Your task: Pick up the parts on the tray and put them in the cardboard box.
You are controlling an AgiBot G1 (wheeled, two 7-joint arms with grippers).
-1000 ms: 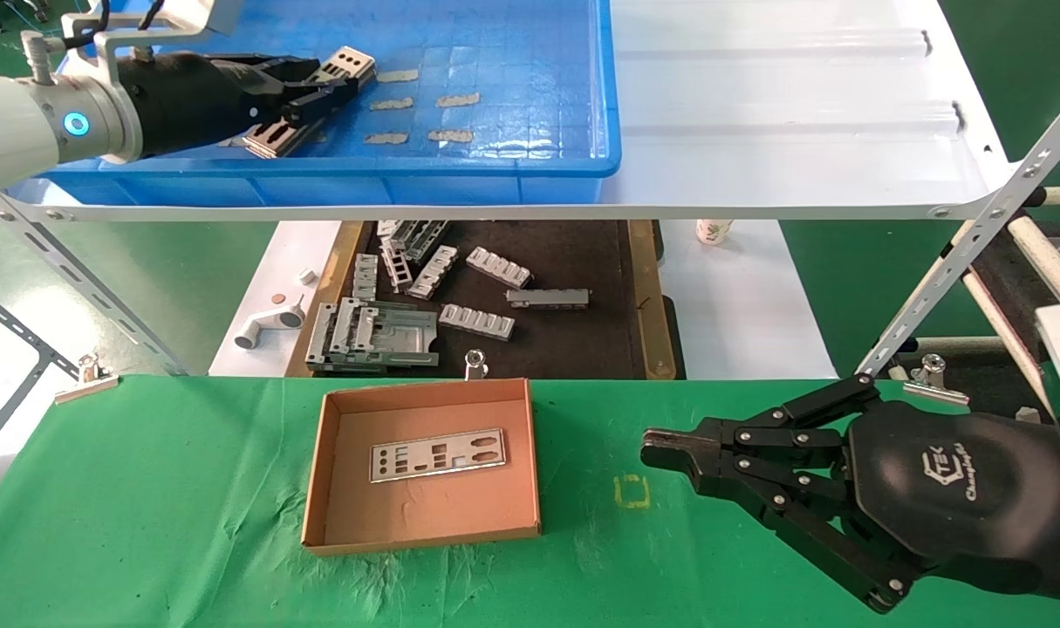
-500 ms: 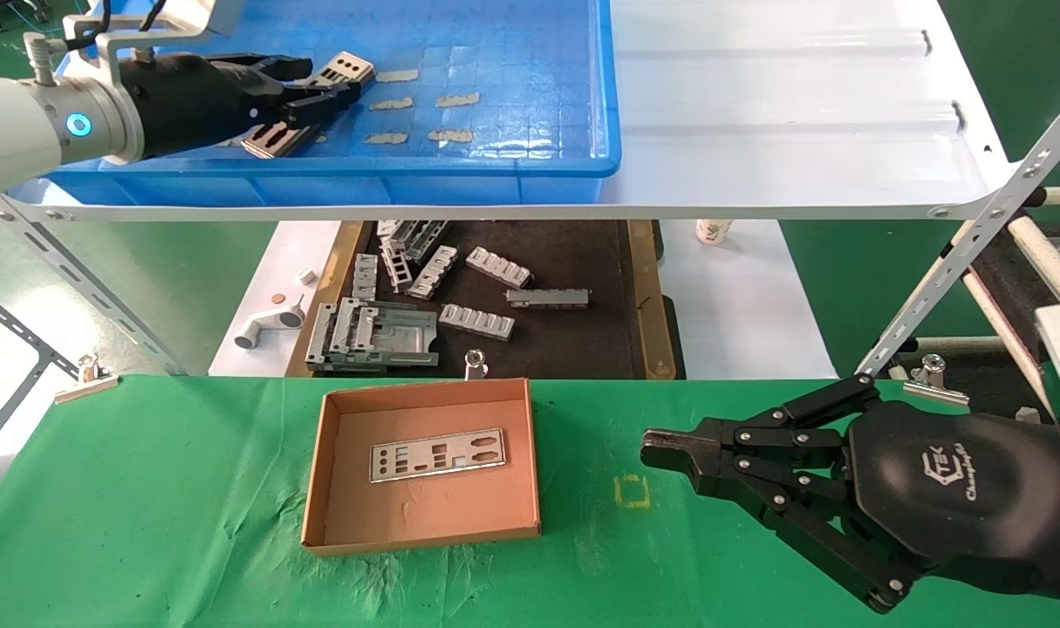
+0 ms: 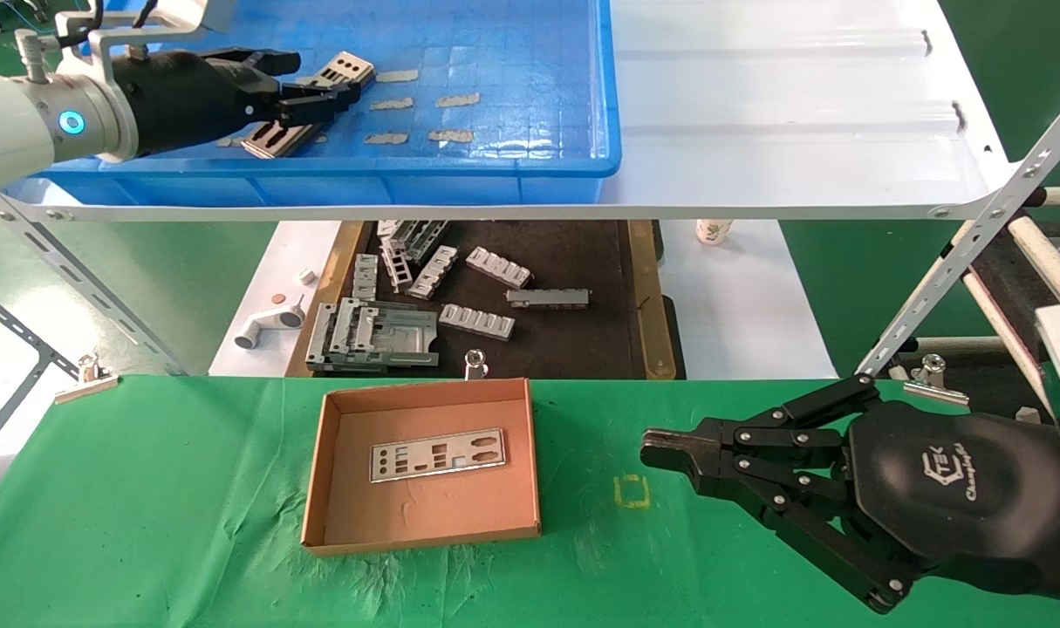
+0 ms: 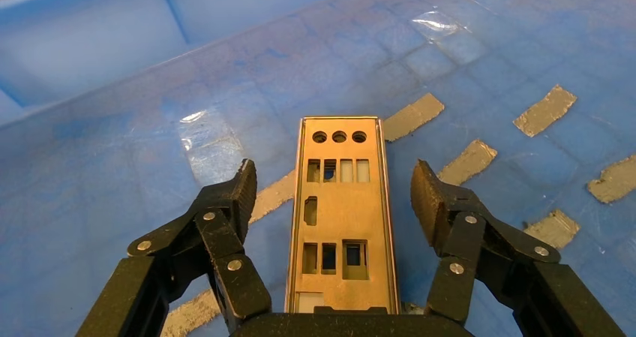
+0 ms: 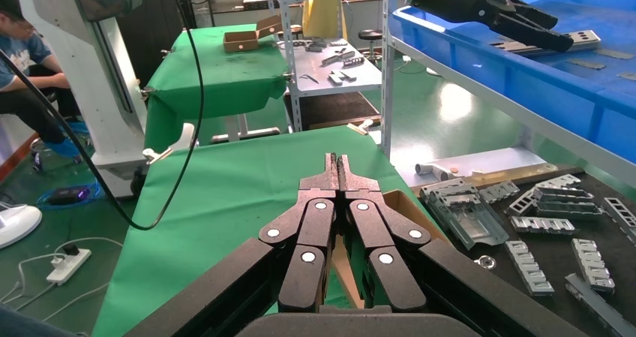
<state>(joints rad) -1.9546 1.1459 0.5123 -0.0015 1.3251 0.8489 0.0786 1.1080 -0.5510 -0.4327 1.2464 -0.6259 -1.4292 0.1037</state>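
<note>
Jaws of the left gripper (image 4: 334, 202) stand wide, straddling a plate (image 4: 341, 217) lying flat on the near-left floor of the tray (image 3: 495, 166), neither pad touching it. Closing on so thin a part risks sliding over it. One plate (image 3: 438, 455) already lies in the cardboard box (image 3: 320, 471). Right gripper (image 3: 660, 453) is parked, pinched together, over the near counter (image 3: 146, 523).

One plate (image 3: 438, 454) lies in the cardboard box (image 3: 530, 453) (another (image 4: 341, 217) on the tray (image 3: 530, 113) behind).
</note>
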